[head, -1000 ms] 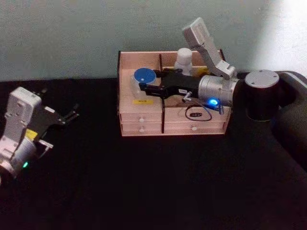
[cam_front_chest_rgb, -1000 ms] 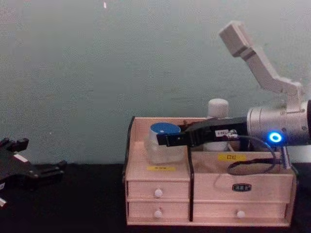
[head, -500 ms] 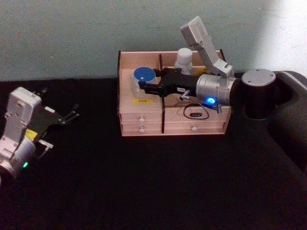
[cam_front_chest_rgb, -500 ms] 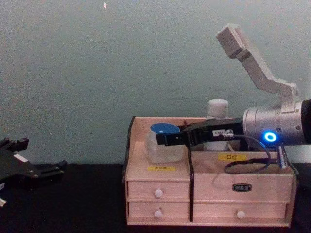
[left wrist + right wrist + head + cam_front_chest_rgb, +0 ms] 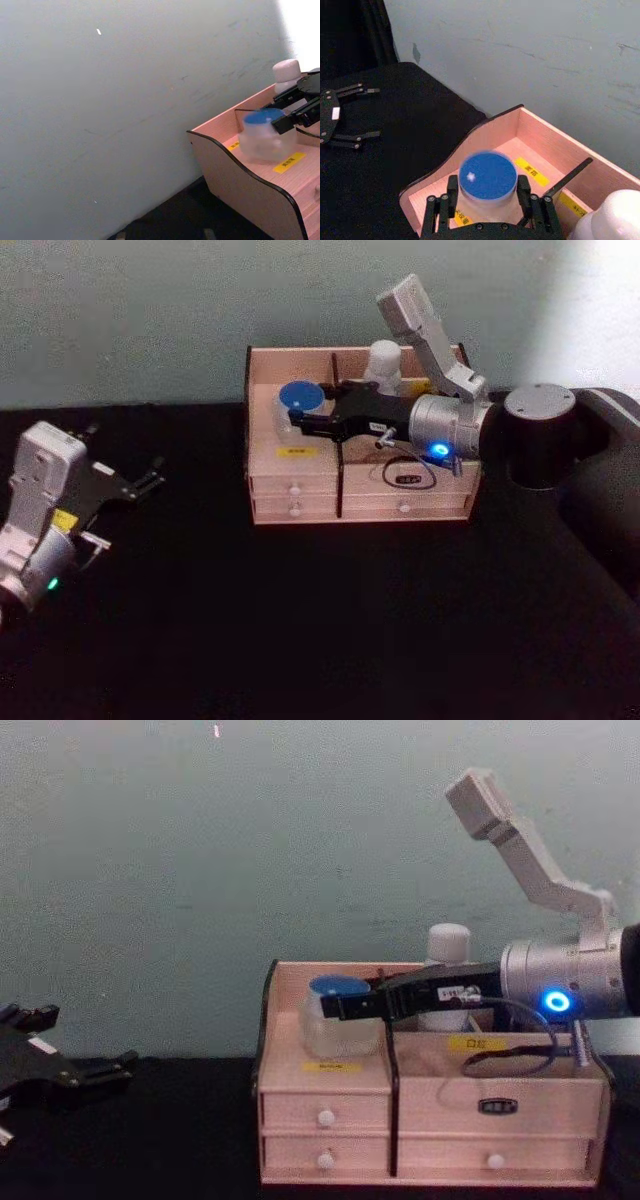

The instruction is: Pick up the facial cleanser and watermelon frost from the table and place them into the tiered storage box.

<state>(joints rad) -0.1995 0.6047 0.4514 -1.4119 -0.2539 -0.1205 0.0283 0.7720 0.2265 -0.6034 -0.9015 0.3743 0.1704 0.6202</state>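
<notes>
The watermelon frost [image 5: 487, 176], a clear jar with a blue lid, is in the front left compartment of the tiered storage box [image 5: 300, 485]. My right gripper [image 5: 487, 189] reaches across the box from the right and is opening around the jar, one black finger on each side. The jar looks slightly tilted in the chest view [image 5: 338, 1010]. The facial cleanser [image 5: 383, 365], a white capped bottle, stands upright in a rear compartment behind the right gripper's body. My left gripper [image 5: 150, 478] rests open over the black table, far left of the box.
The box stands against the grey-green wall [image 5: 150, 310] at the back of the black table [image 5: 330, 620]. It has small drawers with white knobs [image 5: 326, 1118] and yellow labels [image 5: 330, 1067]. A black cable loop [image 5: 510, 1055] hangs from the right wrist over the box's right front.
The right gripper and the jar have shifted only slightly, sinking a touch into the compartment. The left arm has stayed where it was.
</notes>
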